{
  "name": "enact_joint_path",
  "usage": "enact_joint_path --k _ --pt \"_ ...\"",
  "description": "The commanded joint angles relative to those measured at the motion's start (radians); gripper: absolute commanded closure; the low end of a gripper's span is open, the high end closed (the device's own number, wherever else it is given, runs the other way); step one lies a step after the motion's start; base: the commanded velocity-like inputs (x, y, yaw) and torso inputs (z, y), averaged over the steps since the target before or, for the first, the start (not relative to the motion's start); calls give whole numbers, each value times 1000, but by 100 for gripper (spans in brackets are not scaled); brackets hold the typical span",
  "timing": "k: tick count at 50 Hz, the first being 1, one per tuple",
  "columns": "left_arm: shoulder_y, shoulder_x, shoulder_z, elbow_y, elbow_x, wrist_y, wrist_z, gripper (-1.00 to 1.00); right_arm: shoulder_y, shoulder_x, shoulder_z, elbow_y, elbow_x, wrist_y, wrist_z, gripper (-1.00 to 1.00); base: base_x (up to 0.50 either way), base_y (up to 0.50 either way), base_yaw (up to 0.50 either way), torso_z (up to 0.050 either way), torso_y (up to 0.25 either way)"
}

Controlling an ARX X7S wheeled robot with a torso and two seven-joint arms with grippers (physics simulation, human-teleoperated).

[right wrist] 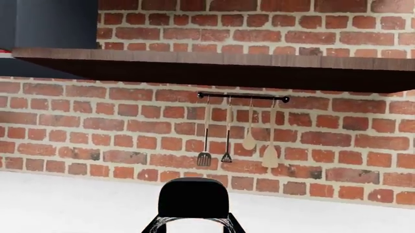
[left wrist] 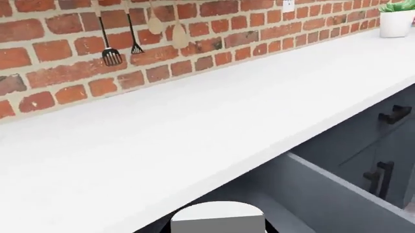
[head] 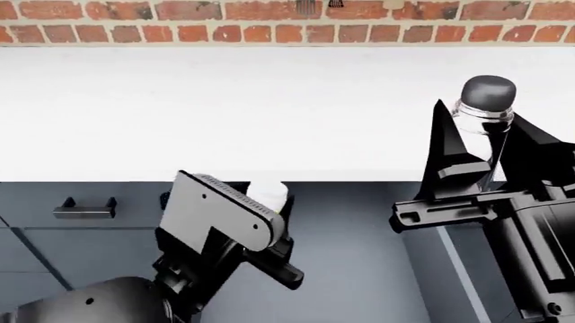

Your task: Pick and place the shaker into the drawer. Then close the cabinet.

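The shaker, clear glass with a dark grey cap, stands upright in my right gripper, which is shut on its body. In the head view it shows against the white worktop near the front edge. Its cap fills the lower middle of the right wrist view. The drawer is pulled open below the worktop and shows a plain grey inside. My left gripper hangs over the drawer's back left part, shut on a white cylinder. The slate cabinet runs under the worktop.
A brick wall backs the worktop, with utensils hanging from a black rail under a dark shelf. A white plant pot stands far along the worktop. Black bar handles sit on the neighbouring fronts.
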Motion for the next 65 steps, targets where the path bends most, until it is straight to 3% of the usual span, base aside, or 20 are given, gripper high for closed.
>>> enact_joint_path --k 1,13,21,29,45,46,51,57,62,65 --pt "-199 33 169 -96 9 -113 35 100 315 144 -449 -5 -39 -207 72 100 0 0 0 0 10" --pt "-218 14 353 -181 114 -109 150 100 595 172 -854 -5 -109 -338 117 100 0 0 0 0 0" --pt "-199 8 457 -267 197 -53 221 100 709 174 -1043 -4 -158 -403 140 100 0 0 0 0 0" --pt "-167 -6 571 -386 307 28 287 100 750 168 -1125 -2 -187 -438 151 100 0 0 0 0 1" --pt "-131 -19 658 -480 380 74 317 100 783 166 -1200 -3 -217 -464 165 100 0 0 0 1 1" --pt "-130 -19 647 -478 374 71 310 -100 788 165 -1205 -3 -217 -465 166 100 0 0 0 0 0" --pt "-124 -39 582 -396 313 35 269 -100 822 159 -1236 -3 -214 -470 171 100 0 0 0 0 0" --pt "-152 -96 416 -149 157 -58 142 -100 873 139 -1261 -3 -192 -466 179 100 0 0 0 0 0" --pt "-207 -132 160 44 -198 -141 -113 -100 947 122 -1272 -3 -118 -425 158 100 0 0 0 0 0" --pt "-278 -177 94 95 -417 -136 -268 -100 1054 123 -1260 6 6 -356 96 100 0 0 0 0 0"
